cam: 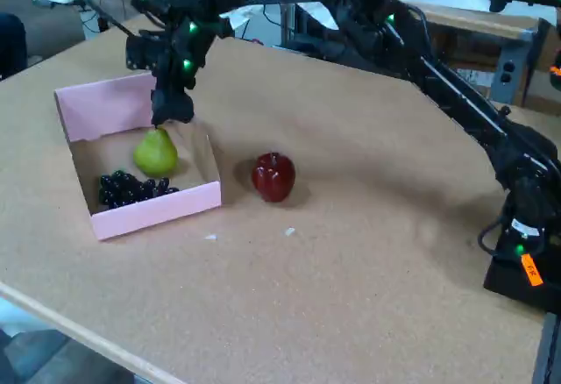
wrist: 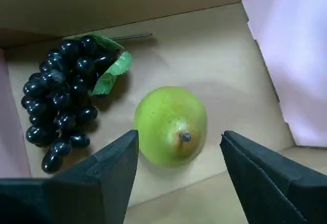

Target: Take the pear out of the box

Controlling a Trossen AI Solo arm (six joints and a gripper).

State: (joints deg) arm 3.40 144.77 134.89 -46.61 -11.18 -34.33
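a: where's the pear?

b: the yellow-green pear sits on the brown floor of the pink box, stem end facing the wrist camera. in the fixed view it's in the far half of the box.

a: and the claw?

b: the gripper hangs right over the pear with its two black fingers spread apart, one on each side of the fruit in the wrist view. they don't clamp it; whether either one grazes the skin, i can't tell.

a: anything else in the box?

b: a bunch of dark purple grapes with a green leaf, just beside the pear, to its left in the wrist view and on the near side in the fixed view. apart, not touching.

a: outside the box?

b: a shiny dark red apple stands on the brown table, to the right of the box in the fixed view, near it but apart. the black arm reaches in from the right.
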